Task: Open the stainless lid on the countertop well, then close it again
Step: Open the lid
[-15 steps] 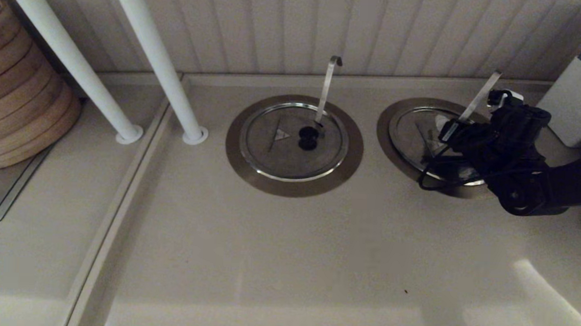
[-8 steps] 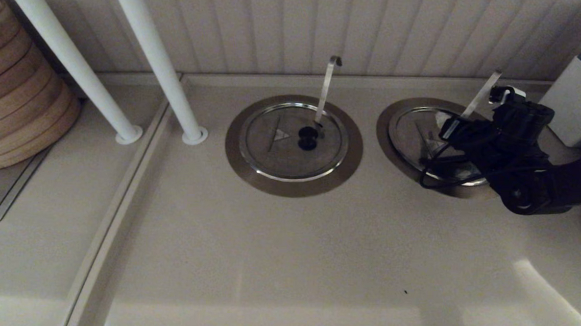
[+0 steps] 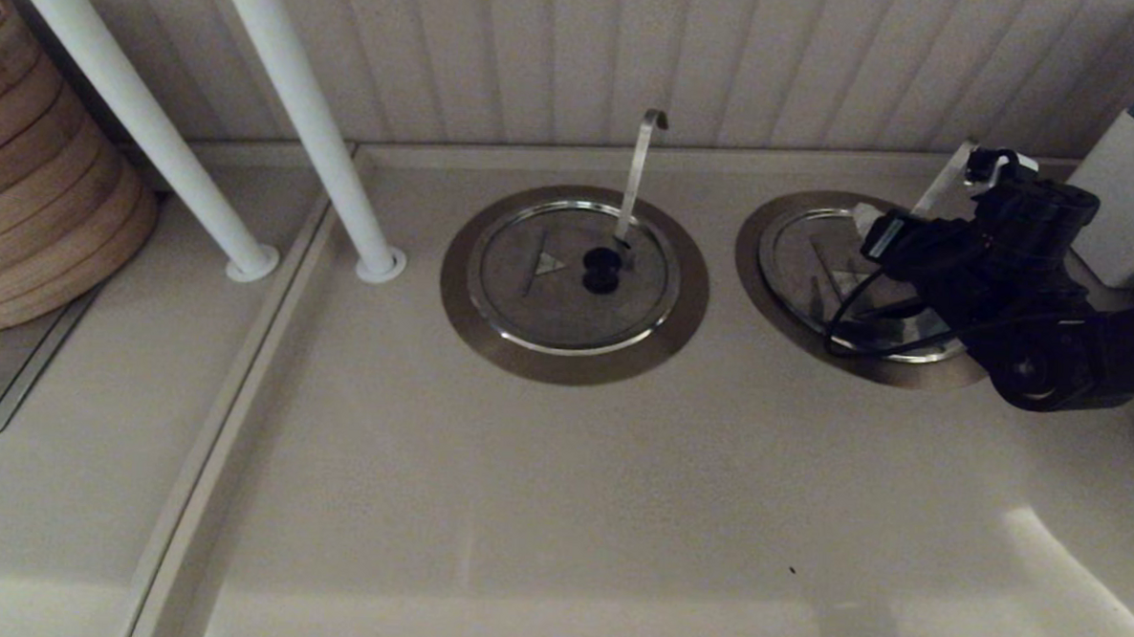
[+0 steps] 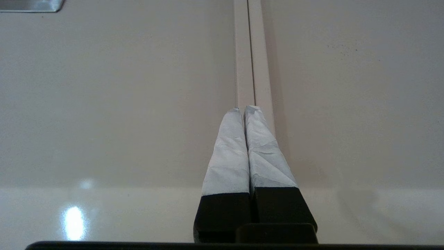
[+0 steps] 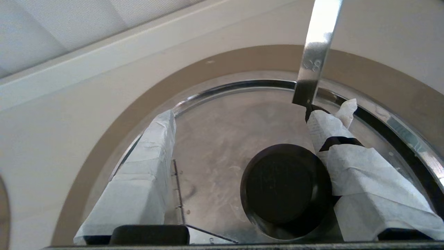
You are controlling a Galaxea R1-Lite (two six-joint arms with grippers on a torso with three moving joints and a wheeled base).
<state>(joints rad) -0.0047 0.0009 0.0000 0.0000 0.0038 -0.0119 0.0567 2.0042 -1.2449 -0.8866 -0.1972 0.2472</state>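
The stainless lid [image 3: 809,262] lies on the countertop well, whose dull steel ring [image 3: 769,289] shows around it at the right of the head view. A straight flat utensil handle [image 3: 941,186] pokes out at the far rim. My right gripper [image 3: 900,261] hovers low over the lid and hides its knob there. In the right wrist view the right gripper [image 5: 242,119] is open over the lid [image 5: 215,139]. The black knob [image 5: 282,184] stands between the fingers, close against one of them [image 5: 364,166]. My left gripper [image 4: 246,109] is shut on nothing, parked over a counter seam.
A second lidded well [image 3: 574,276] with a hook-tipped handle [image 3: 642,169] sits at the centre. Two white poles [image 3: 280,105] stand to the left, with stacked bamboo steamers [image 3: 28,170] beyond them. A white container [image 3: 1122,199] stands at the far right against the wall.
My right arm has risen slightly above the lid. The lid itself has not moved.
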